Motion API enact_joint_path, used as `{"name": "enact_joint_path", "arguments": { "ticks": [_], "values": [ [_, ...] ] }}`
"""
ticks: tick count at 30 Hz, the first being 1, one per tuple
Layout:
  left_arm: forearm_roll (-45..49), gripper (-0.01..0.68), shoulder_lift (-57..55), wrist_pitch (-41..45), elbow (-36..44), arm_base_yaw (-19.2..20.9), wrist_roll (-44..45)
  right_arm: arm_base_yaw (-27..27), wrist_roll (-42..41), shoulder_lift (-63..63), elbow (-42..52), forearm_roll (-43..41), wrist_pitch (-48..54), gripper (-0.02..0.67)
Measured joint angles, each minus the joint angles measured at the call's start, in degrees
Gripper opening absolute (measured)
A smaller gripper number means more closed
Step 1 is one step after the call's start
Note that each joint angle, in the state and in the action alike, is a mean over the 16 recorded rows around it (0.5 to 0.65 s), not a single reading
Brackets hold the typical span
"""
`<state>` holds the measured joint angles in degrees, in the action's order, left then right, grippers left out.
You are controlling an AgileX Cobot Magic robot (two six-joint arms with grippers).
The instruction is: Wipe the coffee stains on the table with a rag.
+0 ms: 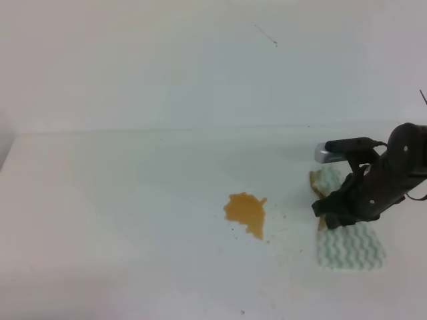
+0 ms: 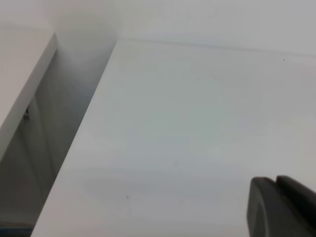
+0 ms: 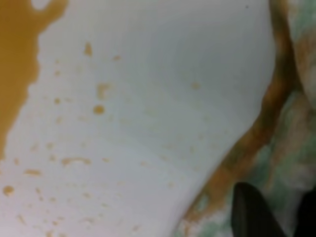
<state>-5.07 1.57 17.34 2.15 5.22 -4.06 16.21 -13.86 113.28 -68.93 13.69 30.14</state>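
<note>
On the right side of the exterior high view, your right end effector (image 1: pixel 331 210) is down on the rag (image 1: pixel 351 243), at its middle, by the brown-stained left edge. Jaw gap is hidden by the arm body, so I cannot tell whether it is open, closing or gripping. The coffee stains (image 1: pixel 246 213) sit mid-worktop (image 1: pixel 120 220), well left of the rag, with specks trailing between them. The rag lies flat except where the edge under the tool is bunched.

For the pickup, I'd pinch a good fold of cloth, not just the rim, so it doesn't slip out during the drag. Keep most of the rag trailing flat for wiping area.

Left wrist view: only bare worktop and its far edge. One dark corner of the left end effector (image 2: pixel 281 207) shows at lower right; jaw state can't be read. No task items here.

Right wrist view: blurry and close. One dark fingertip (image 3: pixel 254 210) sits over the rag's green-and-brown edge at the bottom right. The stain blotch is at the far upper left, with specks scattered between. The second finger barely shows, so grip is unconfirmed.
</note>
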Motion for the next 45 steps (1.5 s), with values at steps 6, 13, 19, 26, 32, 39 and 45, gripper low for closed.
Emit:
{"name": "enact_joint_path", "arguments": {
  "ticks": [6, 13, 19, 26, 32, 39, 45],
  "values": [
    [0.0, -0.003, 0.0, -0.3, 0.0, 0.0, 0.0, 0.1, -2.4, 0.1, -3.3, 1.5, 2.3, 0.039],
    [0.0, -0.003, 0.0, -0.4, 0.0, 0.0, 0.0, 1.4, -7.7, -0.4, -10.5, 6.7, 5.9, 0.002],
    [0.0, -0.003, -0.1, -0.3, -0.1, 0.0, 0.0, 4.8, -11.2, 0.2, -16.2, 10.7, 7.1, 0.002],
    [0.0, -0.003, -0.1, -0.3, -0.1, 0.0, 0.0, 10.2, -12.3, 4.0, -19.5, 12.0, 6.7, 0.002],
    [0.0, -0.003, -0.1, -0.3, -0.1, 0.0, 0.0, 13.1, -10.0, 8.1, -19.9, 9.9, 5.8, 0.002],
    [0.1, -0.002, 0.0, -0.3, 0.0, 0.0, 0.0, 13.1, -2.7, 10.8, -20.0, 2.1, 6.2, 0.003],
    [0.1, -0.002, 0.0, -0.4, 0.0, 0.0, 0.0, 11.3, 3.4, 11.1, -20.0, -4.6, 7.7, 0.003]
  ]
}}
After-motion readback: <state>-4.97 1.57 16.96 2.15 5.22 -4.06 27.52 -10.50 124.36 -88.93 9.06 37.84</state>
